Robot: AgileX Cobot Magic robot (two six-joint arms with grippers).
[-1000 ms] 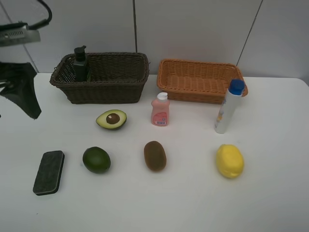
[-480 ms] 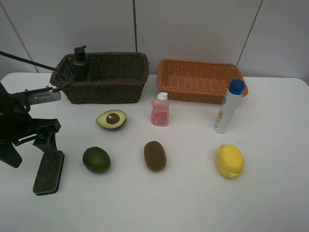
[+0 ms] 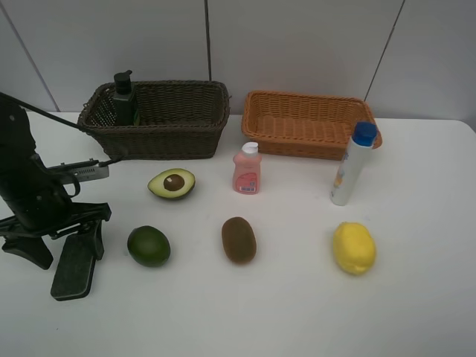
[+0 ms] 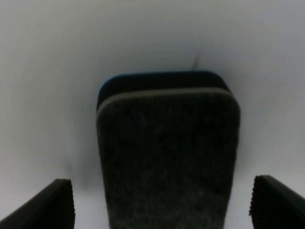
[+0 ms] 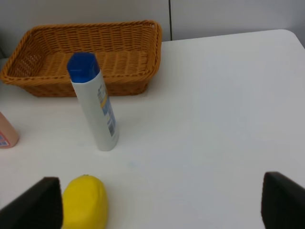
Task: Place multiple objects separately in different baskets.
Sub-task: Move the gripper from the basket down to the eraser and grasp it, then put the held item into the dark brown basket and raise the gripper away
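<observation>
The right pincer (image 5: pixel 159 202) was spread wide, its two dark fingertips (image 5: pixel 40 202) showing only as blunt corners with bare white tabletop (image 5: pixel 214 119) between them. Just beside one fingertip lay a rounded yellow lemon (image 5: pixel 85 202). Beyond it a tall white plastic tube (image 5: pixel 101 114) with a blue cap (image 5: pixel 82 67) stood on its base, leaning slightly, near the long wall of a shallow light orange-tan woven wicker basket (image 5: pixel 124 86). A pink bottle (image 5: pixel 5 133), mostly cut off by the frame edge, sat near the basket's end. A pale grey wall (image 5: pixel 228 14) with one vertical seam rose behind.
</observation>
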